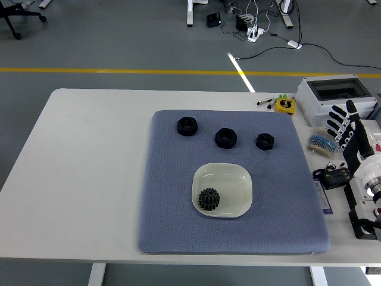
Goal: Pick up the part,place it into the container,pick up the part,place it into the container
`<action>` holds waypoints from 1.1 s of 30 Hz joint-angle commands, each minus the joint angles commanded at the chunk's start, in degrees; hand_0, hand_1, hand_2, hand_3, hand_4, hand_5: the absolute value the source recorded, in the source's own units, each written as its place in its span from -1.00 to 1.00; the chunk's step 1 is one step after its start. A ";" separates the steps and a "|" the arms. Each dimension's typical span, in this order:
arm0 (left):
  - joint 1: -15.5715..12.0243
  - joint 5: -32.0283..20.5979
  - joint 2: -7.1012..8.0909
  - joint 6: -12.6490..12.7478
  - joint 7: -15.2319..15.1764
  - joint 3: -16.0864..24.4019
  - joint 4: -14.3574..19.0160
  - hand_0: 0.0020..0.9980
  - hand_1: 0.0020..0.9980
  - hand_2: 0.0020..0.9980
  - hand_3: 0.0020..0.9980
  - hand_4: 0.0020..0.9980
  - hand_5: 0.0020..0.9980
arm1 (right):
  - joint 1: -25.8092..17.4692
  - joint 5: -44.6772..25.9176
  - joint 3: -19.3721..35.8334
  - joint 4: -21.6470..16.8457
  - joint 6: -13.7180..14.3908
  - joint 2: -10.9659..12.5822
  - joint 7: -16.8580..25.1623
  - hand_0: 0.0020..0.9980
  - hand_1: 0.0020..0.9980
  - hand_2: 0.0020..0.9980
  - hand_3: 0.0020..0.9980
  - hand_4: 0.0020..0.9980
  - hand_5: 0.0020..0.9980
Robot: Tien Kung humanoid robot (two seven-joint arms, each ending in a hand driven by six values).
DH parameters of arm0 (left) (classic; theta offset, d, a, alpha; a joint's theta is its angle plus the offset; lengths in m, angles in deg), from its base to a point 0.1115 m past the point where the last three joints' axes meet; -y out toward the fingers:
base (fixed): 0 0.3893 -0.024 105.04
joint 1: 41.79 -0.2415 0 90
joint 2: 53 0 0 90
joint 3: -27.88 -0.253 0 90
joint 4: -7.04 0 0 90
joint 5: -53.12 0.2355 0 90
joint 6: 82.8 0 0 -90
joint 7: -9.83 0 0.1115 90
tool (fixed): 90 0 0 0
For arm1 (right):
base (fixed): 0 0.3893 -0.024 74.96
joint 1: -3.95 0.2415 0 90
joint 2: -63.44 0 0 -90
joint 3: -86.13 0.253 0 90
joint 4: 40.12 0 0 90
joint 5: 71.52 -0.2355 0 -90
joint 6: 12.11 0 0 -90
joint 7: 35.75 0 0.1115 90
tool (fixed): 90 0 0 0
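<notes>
A pale square dish (pixel 236 180) sits on the blue-grey mat (pixel 172 202) and holds a black gear (pixel 209 198) in its near left part. Three black nut-like parts lie in a row on the mat behind it: one at the left (pixel 187 126), one in the middle (pixel 225 137), one at the right (pixel 265 141). My right hand (pixel 348 128) is at the table's right edge, clear of the mat, fingers spread and pointing up, holding nothing. My left arm is out of view.
At the right of the mat lie a grey box with a clear lid (pixel 333 95), a yellow tape measure (pixel 285 105), a bundle of small components (pixel 321 144), a small black display unit (pixel 336 177) and a black device (pixel 364 211).
</notes>
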 joint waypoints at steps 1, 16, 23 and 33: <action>-0.01 0.04 0.01 -0.02 0.01 0.02 0.00 0.41 0.30 0.34 0.16 0.33 0.26 | -0.28 0.16 0.39 0.12 -0.10 -0.35 0.08 0.82 0.75 0.73 0.70 1.00 0.96; -0.10 0.17 0.14 -0.14 0.02 0.01 0.04 0.41 0.30 0.34 0.16 0.34 0.26 | -1.58 1.75 3.20 1.88 -1.64 -3.50 1.82 0.74 0.68 0.69 0.68 1.00 0.95; -0.08 0.25 0.15 -0.15 0.00 0.02 0.03 0.41 0.30 0.34 0.16 0.34 0.26 | -1.49 1.76 3.42 2.64 -2.61 -3.45 1.26 0.68 0.63 0.65 0.66 1.00 0.95; -0.08 -0.01 0.13 -0.07 -0.05 -0.09 0.04 0.41 0.30 0.34 0.16 0.34 0.26 | -1.59 1.42 3.71 3.00 -2.83 -3.44 1.32 0.66 0.62 0.64 0.65 1.00 0.95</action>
